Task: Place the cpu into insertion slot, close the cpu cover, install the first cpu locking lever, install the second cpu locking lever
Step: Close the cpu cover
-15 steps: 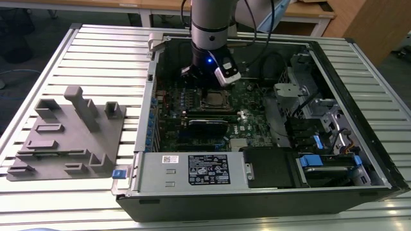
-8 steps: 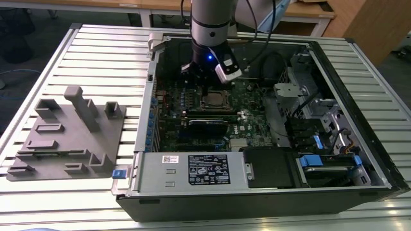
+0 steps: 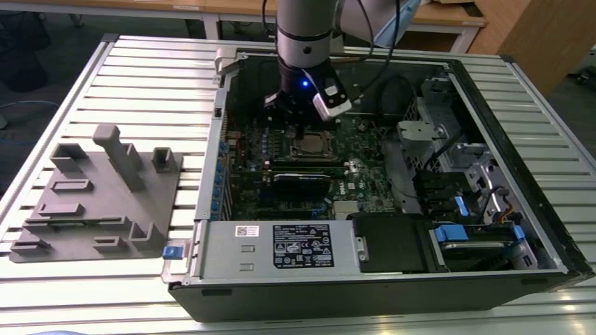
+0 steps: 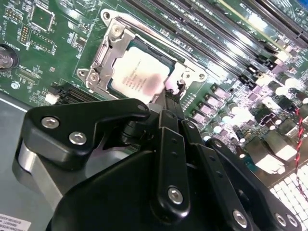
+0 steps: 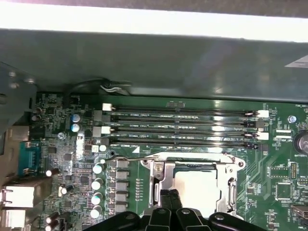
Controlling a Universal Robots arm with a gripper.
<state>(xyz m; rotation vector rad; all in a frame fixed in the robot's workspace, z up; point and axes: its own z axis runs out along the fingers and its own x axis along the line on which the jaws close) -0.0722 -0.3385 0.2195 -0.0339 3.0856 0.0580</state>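
Observation:
The cpu lies flat in the insertion slot on the green motherboard, its silvery top showing. The cpu cover lies down around it as a metal frame. A thin lever rod runs along the socket side nearest the memory slots. My gripper is shut, with its black fingertips together at the socket's edge, touching or just above the cover beside a small hooked metal piece.
The open computer case surrounds the board, and its wall rises close behind the memory slots. A black card sits below the socket, with the power supply in front. A grey fixture block lies on the exterior view's left.

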